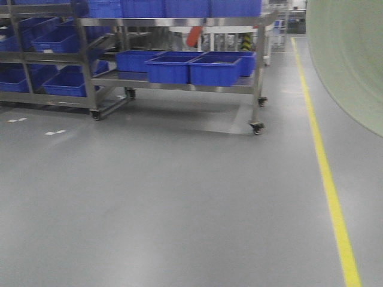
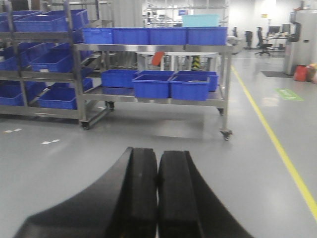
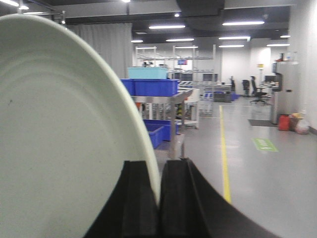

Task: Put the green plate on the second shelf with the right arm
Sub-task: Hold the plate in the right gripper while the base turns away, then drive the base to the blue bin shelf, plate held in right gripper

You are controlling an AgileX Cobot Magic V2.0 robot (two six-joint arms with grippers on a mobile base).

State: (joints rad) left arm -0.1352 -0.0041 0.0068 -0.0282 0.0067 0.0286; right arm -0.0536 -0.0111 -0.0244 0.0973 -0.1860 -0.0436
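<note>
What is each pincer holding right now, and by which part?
The right pincer grips the green plate by its rim, with the plate standing on edge. The left pincer is shut on nothing.

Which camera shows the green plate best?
The right wrist view: the green plate fills its left half, rim pinched in the right gripper. The front view catches only a pale curved piece at its upper right. The left wrist view shows none of it.

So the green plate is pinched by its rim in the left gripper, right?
No, the right gripper pinches the green plate by its rim, as the right wrist view shows. The left gripper is shut on nothing.
</note>
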